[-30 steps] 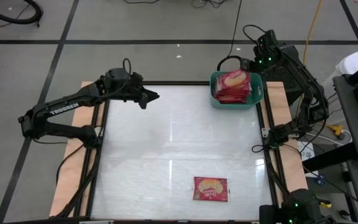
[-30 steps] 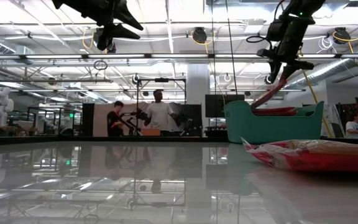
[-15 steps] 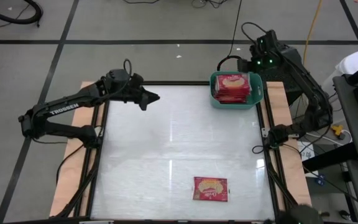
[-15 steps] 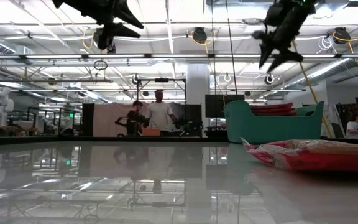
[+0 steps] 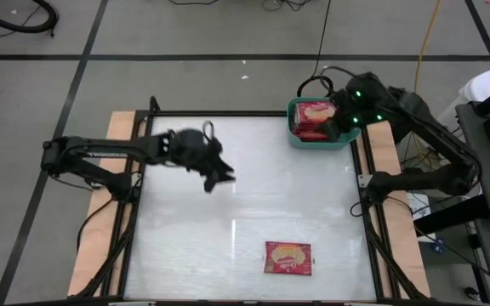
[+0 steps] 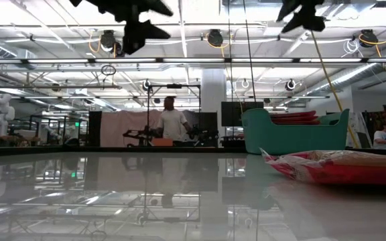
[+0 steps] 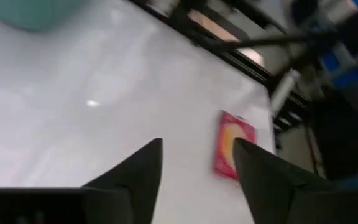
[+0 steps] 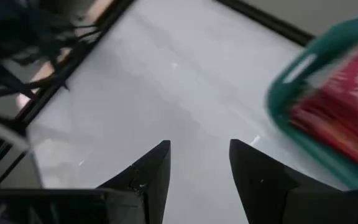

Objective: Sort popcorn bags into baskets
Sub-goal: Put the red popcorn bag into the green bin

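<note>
One red popcorn bag [image 5: 288,257] lies flat on the white table near its near edge; it also shows in the low view [image 6: 340,167] and the left wrist view [image 7: 232,152]. More red bags [image 5: 315,116] are stacked in the teal basket [image 5: 294,136] at the far right corner. My left gripper [image 5: 222,177] hangs open over the table's middle left, with the lone bag well beyond its fingertips [image 7: 197,155]. My right gripper [image 5: 334,129] is open and empty, high above the basket's near side [image 8: 199,155].
The basket [image 6: 293,134] stands inside the table's black frame [image 5: 357,183]. Bare white tabletop [image 5: 253,195] lies between the basket and the lone bag. People stand far off in the room beyond the table [image 6: 173,124].
My right gripper has let go of a tilted bag, which now lies in the basket. The gripper has then risen and swung from the basket's far side toward its near side. My left gripper has moved from the far left toward the table's middle and near edge, dipping slightly.
</note>
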`<state>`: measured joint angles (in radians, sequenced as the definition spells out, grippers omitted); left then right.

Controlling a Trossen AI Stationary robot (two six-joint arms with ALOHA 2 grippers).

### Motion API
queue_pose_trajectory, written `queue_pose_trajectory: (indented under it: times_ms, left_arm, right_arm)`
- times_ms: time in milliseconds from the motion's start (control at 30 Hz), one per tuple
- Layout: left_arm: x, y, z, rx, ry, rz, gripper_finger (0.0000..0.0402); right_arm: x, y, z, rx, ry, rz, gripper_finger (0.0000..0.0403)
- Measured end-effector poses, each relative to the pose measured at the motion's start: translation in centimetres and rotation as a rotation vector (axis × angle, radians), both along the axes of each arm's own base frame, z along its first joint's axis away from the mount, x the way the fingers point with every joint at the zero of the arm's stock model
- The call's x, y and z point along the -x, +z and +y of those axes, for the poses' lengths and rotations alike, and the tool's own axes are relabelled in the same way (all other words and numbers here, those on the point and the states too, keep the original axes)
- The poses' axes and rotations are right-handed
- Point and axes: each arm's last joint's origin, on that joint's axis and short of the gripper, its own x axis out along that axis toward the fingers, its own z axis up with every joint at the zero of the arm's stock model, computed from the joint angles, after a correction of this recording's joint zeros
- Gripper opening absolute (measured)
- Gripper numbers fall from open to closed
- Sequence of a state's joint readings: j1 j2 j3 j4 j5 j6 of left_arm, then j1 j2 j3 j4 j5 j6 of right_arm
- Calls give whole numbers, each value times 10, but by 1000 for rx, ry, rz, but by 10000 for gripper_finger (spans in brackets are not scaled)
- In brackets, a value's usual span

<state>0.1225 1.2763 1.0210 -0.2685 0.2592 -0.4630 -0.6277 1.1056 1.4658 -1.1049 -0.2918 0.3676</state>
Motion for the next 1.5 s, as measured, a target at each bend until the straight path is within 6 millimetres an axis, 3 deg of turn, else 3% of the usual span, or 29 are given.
queue_pose_trajectory:
  times_ms: [167,400,567,800,1000,1167,1500]
  left_arm:
    - [-25,-18,-50,-33,-169,-10,233]
    - [-45,-49,-116,-69,-231,-12,197]
    - [-52,-82,-155,-36,-214,55,172]
    - [-60,-104,-207,-24,-256,12,196]
    - [-93,-117,-236,-49,-245,62,247]
    - [-116,-136,-247,-48,-175,214,250]
    - [-125,-176,-253,15,-64,327,253]
  right_arm:
    - [7,10,28,28,101,-56,155]
    - [19,18,50,37,183,-111,155]
    - [23,19,61,43,248,-113,155]
    - [21,19,69,49,321,-110,155]
    - [17,16,74,56,371,-105,155]
    - [13,0,76,22,381,-72,155]
    - [-1,-26,82,-1,407,-130,155]
